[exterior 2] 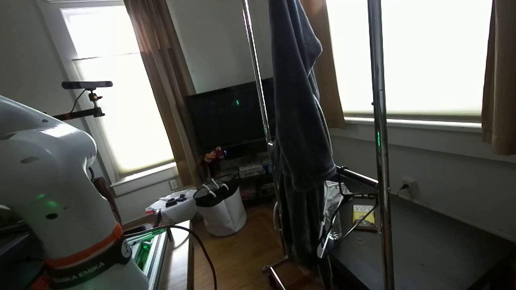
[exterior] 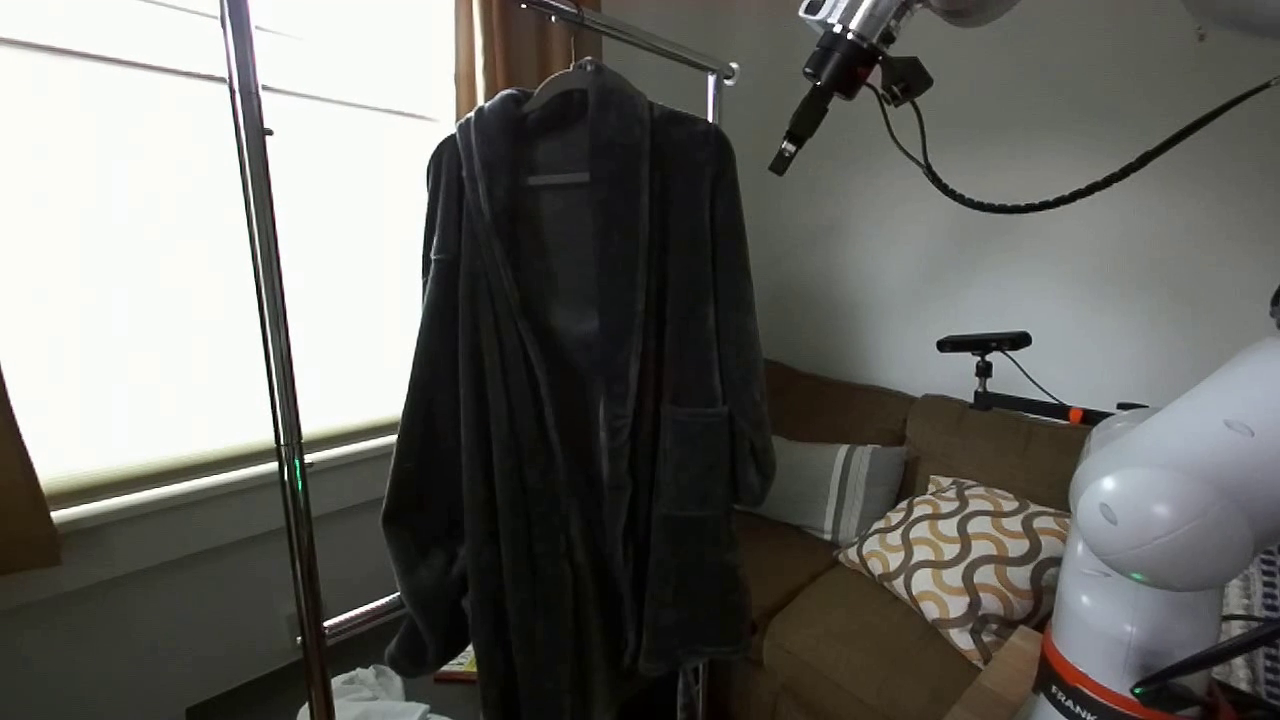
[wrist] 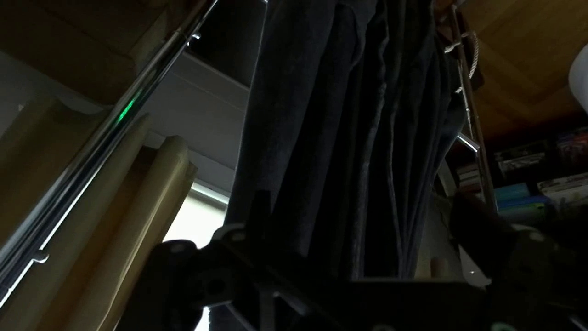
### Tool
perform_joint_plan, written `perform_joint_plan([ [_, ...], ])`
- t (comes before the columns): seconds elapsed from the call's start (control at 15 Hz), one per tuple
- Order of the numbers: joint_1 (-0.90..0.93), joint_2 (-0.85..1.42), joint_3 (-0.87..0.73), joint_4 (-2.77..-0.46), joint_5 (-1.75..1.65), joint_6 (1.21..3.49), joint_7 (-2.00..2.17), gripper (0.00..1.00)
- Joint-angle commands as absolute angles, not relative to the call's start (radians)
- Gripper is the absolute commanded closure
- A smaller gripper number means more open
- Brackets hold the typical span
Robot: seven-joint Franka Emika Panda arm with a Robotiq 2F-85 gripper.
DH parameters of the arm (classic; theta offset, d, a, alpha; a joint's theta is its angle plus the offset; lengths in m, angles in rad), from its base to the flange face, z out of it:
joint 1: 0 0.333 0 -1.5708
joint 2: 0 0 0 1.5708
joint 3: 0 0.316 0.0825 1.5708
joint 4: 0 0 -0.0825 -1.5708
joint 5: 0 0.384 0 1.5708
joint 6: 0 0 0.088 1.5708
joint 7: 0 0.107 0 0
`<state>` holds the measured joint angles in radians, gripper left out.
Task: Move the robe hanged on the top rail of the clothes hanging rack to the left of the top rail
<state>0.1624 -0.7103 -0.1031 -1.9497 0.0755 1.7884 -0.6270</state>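
Observation:
The dark grey robe (exterior: 690,320) hangs on a grey hanger (exterior: 556,88) from the chrome top rail (exterior: 640,38) of the rack, near the rail's far part. The robe also shows in an exterior view (exterior 2: 300,112), where the rail is out of view. My gripper (exterior: 783,158) is in the air to the right of the robe's shoulder, apart from it, pointing down and left. In the wrist view the dark gripper (wrist: 363,207) has its fingers wide apart, with the robe's folds (wrist: 294,115) beyond and nothing held between them. That view is very dark.
The rack's near post (exterior: 265,300) stands left of the robe; a far post (exterior: 713,95) meets the rail's end. A brown sofa (exterior: 830,620) with pillows is behind. A dark low table (exterior 2: 419,241) and a white basket (exterior 2: 223,213) stand nearby. A cable hangs from the arm.

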Motion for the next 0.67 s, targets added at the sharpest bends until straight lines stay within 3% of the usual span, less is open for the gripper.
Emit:
perform_joint_plan([
  [0.0, 0.166, -0.693, -0.12, -1.919, 0.15, 1.856, -0.531, 0.0],
  [0.33, 0.189, -0.575, -0.107, -1.729, 0.176, 1.985, -0.486, 0.0],
  [0.6, 0.187, -0.378, -0.096, -1.489, 0.14, 1.879, -0.504, 0.0],
])
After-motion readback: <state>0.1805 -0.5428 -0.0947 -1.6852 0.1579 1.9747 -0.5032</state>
